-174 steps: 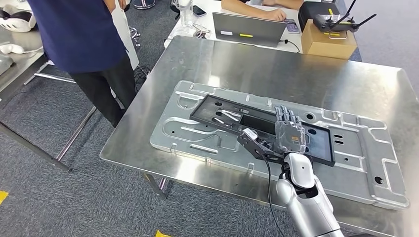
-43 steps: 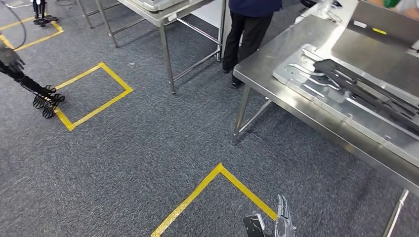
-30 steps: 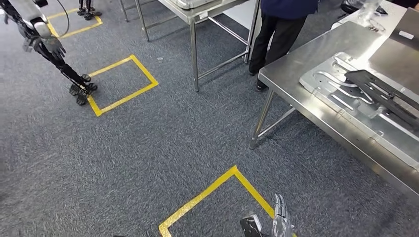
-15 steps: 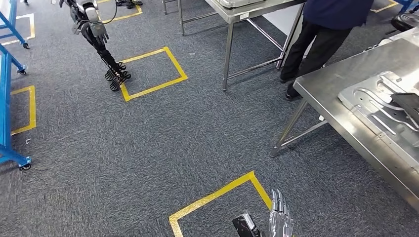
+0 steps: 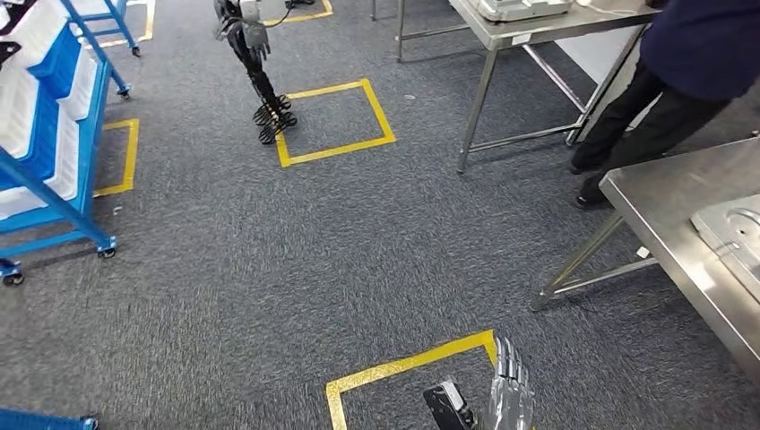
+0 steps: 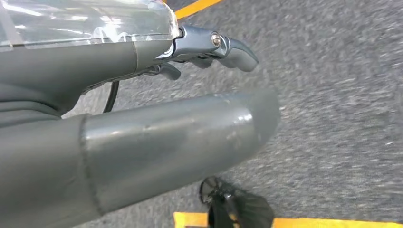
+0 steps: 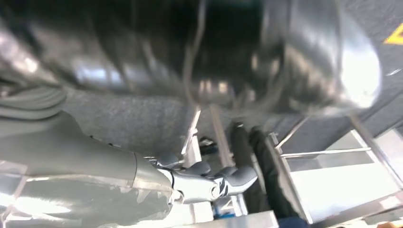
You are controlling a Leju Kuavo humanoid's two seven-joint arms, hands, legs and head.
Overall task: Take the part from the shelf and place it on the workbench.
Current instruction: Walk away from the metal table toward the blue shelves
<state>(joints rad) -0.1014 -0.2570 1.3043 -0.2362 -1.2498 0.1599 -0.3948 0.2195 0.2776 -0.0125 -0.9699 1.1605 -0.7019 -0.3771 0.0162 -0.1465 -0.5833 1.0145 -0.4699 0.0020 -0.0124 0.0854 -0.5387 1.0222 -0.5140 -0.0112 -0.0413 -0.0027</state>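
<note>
**Empty hands, shelf to the side**

The right hand (image 5: 509, 394) hangs with straight fingers apart and holds nothing; the left hand (image 6: 142, 109) is also empty above the carpet. The blue shelf (image 5: 54, 125) stands well apart from the workbench (image 5: 690, 242); I cannot tell which part it holds. A risk, I think, is bumping the person (image 5: 668, 85) near the bench while walking. I can read no writing.

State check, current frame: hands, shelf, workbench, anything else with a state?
right hand: fingers straight, holds nothing
left hand: holds nothing
blue shelf: standing, white trays loaded
workbench: metal plate lying flat on it
person: standing by the workbench
</note>
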